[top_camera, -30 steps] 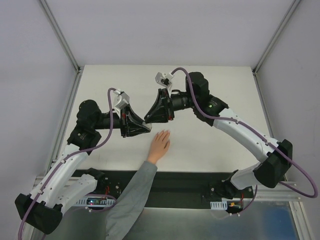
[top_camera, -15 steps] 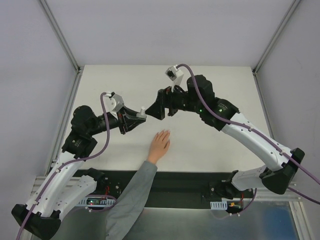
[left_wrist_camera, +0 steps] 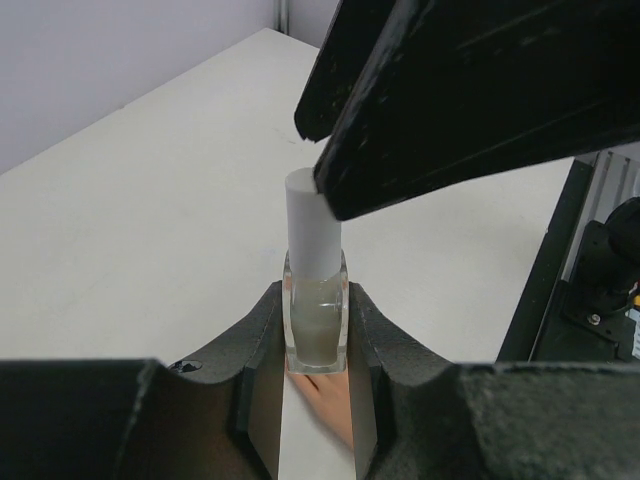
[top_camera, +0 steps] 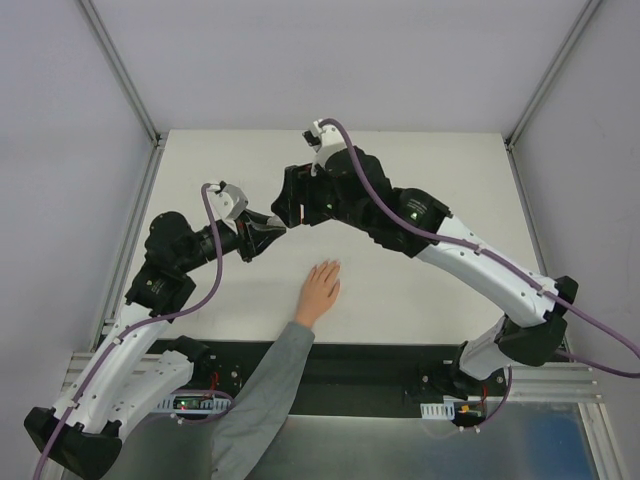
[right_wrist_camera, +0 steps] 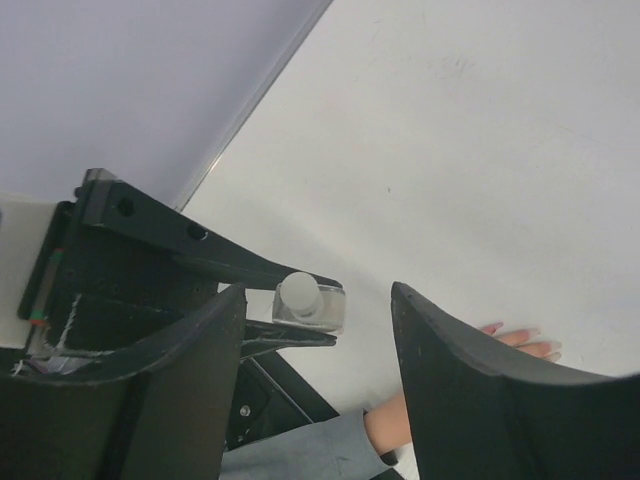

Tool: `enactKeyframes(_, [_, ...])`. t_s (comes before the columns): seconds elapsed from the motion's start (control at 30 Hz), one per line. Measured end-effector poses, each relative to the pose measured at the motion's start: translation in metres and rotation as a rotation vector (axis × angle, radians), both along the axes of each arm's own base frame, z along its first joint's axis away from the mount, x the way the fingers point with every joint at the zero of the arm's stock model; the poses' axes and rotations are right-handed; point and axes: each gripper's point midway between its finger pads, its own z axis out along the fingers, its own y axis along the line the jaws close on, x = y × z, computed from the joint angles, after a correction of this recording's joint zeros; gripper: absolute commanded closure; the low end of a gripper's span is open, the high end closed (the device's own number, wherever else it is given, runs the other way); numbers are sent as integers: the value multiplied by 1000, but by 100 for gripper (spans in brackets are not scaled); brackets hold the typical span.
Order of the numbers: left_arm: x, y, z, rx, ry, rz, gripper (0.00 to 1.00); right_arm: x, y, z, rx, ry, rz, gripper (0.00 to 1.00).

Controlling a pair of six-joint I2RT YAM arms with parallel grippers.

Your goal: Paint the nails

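The left gripper [top_camera: 266, 233] pinches the small translucent bottle [left_wrist_camera: 316, 312], the right gripper [top_camera: 285, 208] hangs spread just above the bottle's white cap [left_wrist_camera: 310, 215], and the nails [right_wrist_camera: 525, 335] tip a hand [top_camera: 322, 285] lying flat on the table [top_camera: 420, 190] below the bottle. If those 2 spread jaws close off-centre on the cap, they could lever the bottle loose and spill it onto the hand.

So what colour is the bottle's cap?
White. The cap on the bottle shows best in left wrist view.
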Motion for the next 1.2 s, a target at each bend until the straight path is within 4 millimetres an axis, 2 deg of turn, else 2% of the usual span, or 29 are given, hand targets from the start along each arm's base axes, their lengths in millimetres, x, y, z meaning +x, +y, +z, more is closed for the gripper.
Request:
enactKeyframes(0.13, [2,1,0,0,-1,13,100,7,8,-18,-48,17,-17,44])
enactKeyframes(0.3, [2,1,0,0,0,15,100,9,17,-35,-85,39,-4,59])
enactKeyframes(0.33, [2,2,-1,2,3,16,100,8,20,-38,-85,45,7,67])
enactKeyframes(0.4, [2,2,-3,6,14,16,100,6,23,-39,-86,51,27,75])
enactKeyframes(0.43, [2,1,-4,7,16,14,100,4,24,-39,-86,50,40,89])
enactKeyframes(0.47, [1,1,-4,8,17,9,100,2,25,-39,-88,46,50,99])
enactKeyframes(0.5, [0,0,-5,8,20,0,100,2,25,-39,-92,36,57,99])
enactKeyframes(0.6, [-8,-6,-8,10,35,-60,100,-2,20,-43,-106,12,130,99])
enactKeyframes(0.73, [-37,-20,-10,-10,93,-248,100,-32,8,-48,-36,-20,477,100])
enactKeyframes(0.87, [-67,-31,1,-71,174,-459,100,-62,-3,-38,41,-60,767,100])
enactKeyframes(1.0, [-80,-32,6,-84,198,-532,100,-76,-7,-32,78,-93,893,100])
enactKeyframes(1.1, [-82,-31,7,-82,198,-530,100,-78,-6,-30,91,-109,913,71])
enactKeyframes(1.13, [-81,-31,7,-82,199,-523,100,-78,-6,-31,93,-110,909,55])
enactKeyframes(1.2, [-77,-31,7,-78,184,-507,100,-76,-7,-31,96,-95,885,46])
